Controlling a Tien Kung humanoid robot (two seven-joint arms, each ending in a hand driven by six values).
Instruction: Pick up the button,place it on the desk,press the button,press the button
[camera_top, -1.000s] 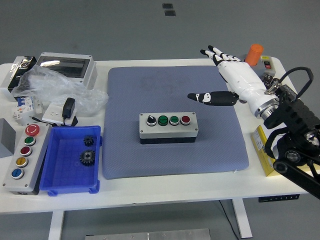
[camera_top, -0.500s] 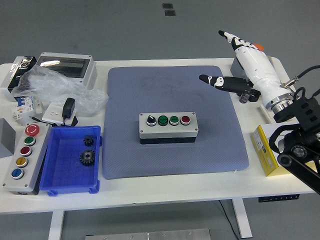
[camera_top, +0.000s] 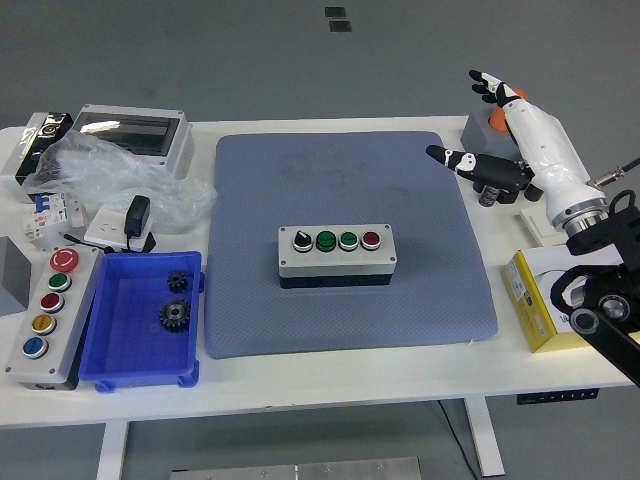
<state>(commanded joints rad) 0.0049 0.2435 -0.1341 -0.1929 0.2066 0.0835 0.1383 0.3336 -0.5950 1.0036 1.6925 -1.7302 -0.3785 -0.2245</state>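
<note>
A grey button box (camera_top: 337, 256) sits in the middle of the blue-grey mat (camera_top: 350, 300). It carries a black selector knob, two green buttons and a red button in a row. My right hand (camera_top: 505, 130) is raised over the table's far right corner, well away from the box. Its fingers are spread, the thumb points left, and it holds nothing. The left arm is out of view.
A second box with several coloured buttons (camera_top: 45, 315) lies at the left edge. A blue tray (camera_top: 140, 360) beside it holds two black gears. A clear-lidded box (camera_top: 135, 132), plastic bag and charger lie far left. A yellow box (camera_top: 530, 305) and an orange-topped item (camera_top: 493, 118) are at the right.
My right hand has pulled back to the right and up, away from the mat, turning more edge-on. The button box has not moved.
</note>
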